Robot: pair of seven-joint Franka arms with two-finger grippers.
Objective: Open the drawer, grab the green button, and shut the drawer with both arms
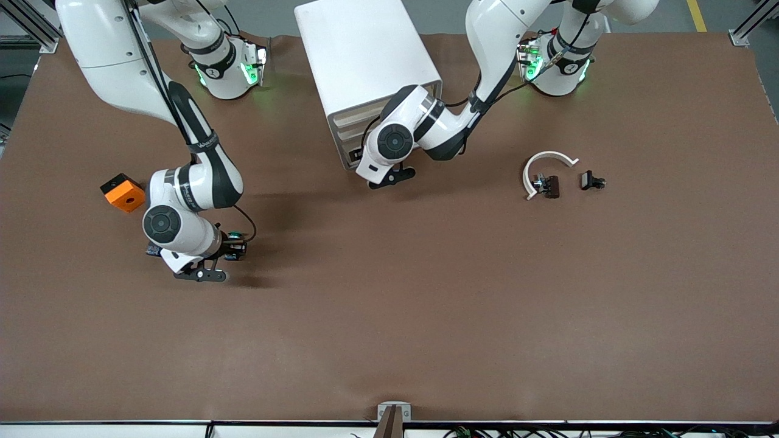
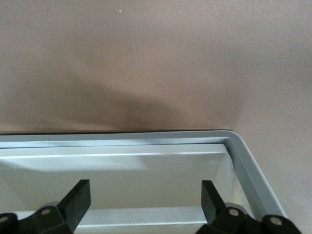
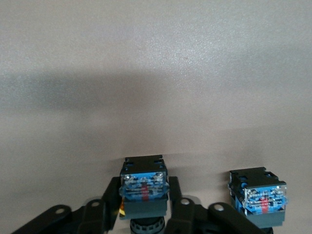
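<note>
My right gripper (image 1: 234, 246) is low at the table toward the right arm's end, shut on a button (image 3: 144, 183) with a black-and-blue body. Its fingers (image 3: 176, 197) press both sides of the body. A green cap (image 1: 235, 236) shows in the front view. My left gripper (image 1: 360, 159) is at the foot of the white cabinet (image 1: 365, 55), in front of the lowest drawer. In the left wrist view it (image 2: 146, 200) is open in front of the drawer's white front (image 2: 146, 141), which is closed. The wrist hides the drawer in the front view.
A second black-and-blue button (image 3: 258, 195) stands on the table beside the held one. An orange block (image 1: 123, 191) lies near the right arm. A white curved piece (image 1: 548, 167) and two small black parts (image 1: 591, 180) lie toward the left arm's end.
</note>
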